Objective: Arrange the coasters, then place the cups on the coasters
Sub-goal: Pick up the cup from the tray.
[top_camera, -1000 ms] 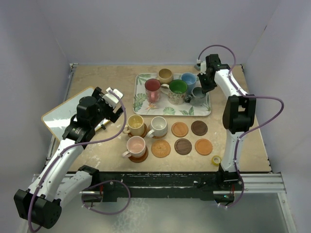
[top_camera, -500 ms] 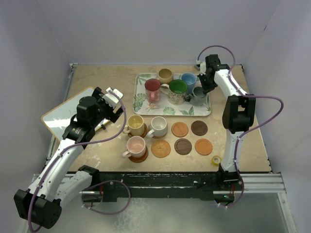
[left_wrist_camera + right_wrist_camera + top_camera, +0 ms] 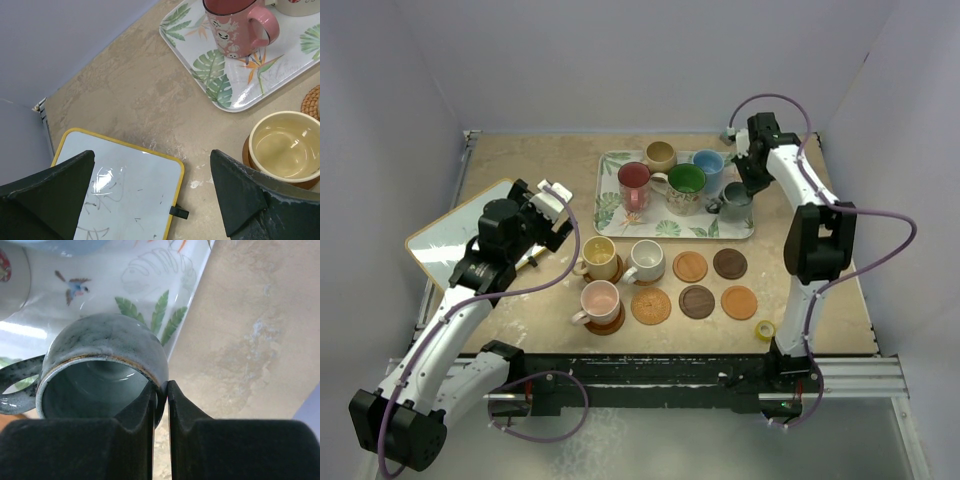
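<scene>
Tray (image 3: 615, 205) on table's far side carries five cups, grey mug (image 3: 100, 345) at its right end, near the rim. Risk: thin pinch on one wall, so the mug may swing or slip on lifting and knock the blue cup (image 3: 708, 165) beside it. Right gripper (image 3: 161, 390) clamped on the mug's rim, one finger apparently inside. Left gripper (image 3: 151, 165) spread wide, holding nothing, above whiteboard (image 3: 125, 190).

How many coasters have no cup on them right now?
5. Right of the white cup: the far orange coaster and the far dark coaster. Right of the pink cup: the woven coaster, the near dark coaster, the near orange coaster. None seem hidden.
</scene>
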